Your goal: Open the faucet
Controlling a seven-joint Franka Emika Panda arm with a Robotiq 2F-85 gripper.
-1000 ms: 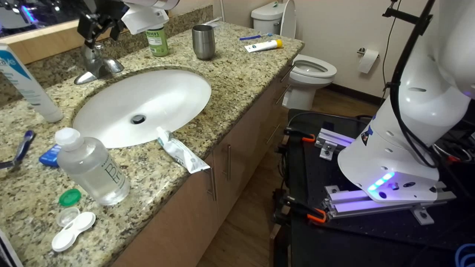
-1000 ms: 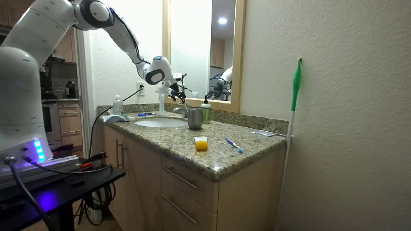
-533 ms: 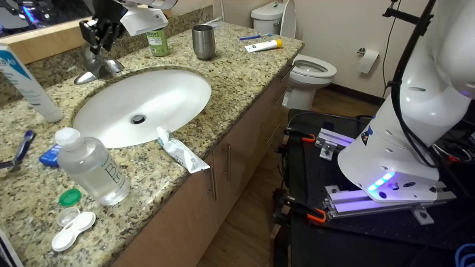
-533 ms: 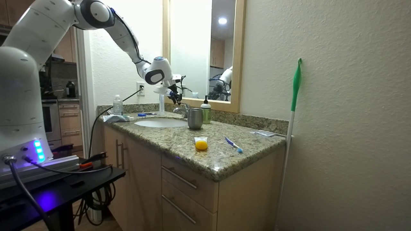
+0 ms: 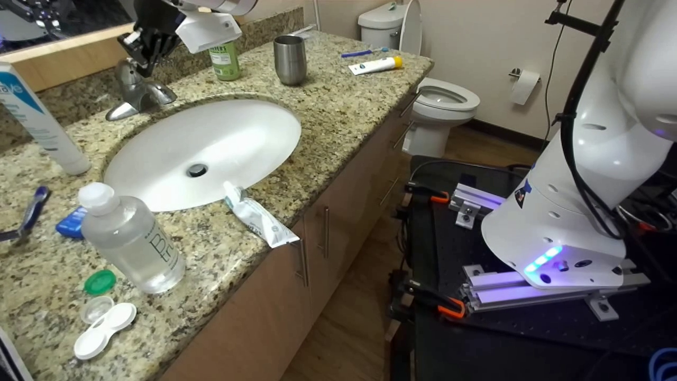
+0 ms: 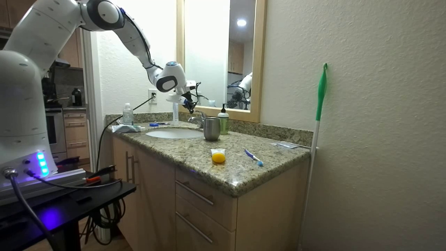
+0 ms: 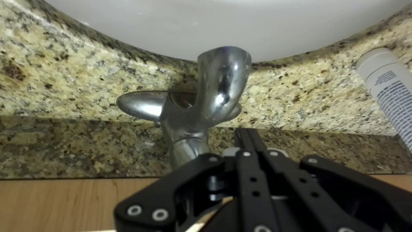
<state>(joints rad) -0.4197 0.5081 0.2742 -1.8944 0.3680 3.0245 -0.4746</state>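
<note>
The chrome faucet (image 7: 222, 77) stands at the back rim of the basin, its short curved spout over the bowl; in an exterior view the faucet (image 5: 138, 96) shows in front of the backsplash. Its upper handle part (image 7: 188, 149) is partly covered by my gripper's linkage in the wrist view. My gripper (image 7: 247, 133) is shut, its fingertips pressed together with nothing between them. They lie just to the right of the handle in the wrist view, with a gap of counter showing between. In an exterior view the gripper (image 6: 191, 110) hangs close above the faucet (image 6: 197, 121).
The oval white basin (image 5: 248, 119) lies in front of the faucet. A white lotion tube (image 5: 45, 121) stands to one side; a green soap bottle (image 5: 225, 59) and grey metal cup (image 5: 290, 59) stand on the other. The mirror (image 6: 209, 52) rises behind.
My gripper's fingers have come together from apart to shut. The hand has shifted slightly beside the top of the faucet. The faucet looks unmoved.
</note>
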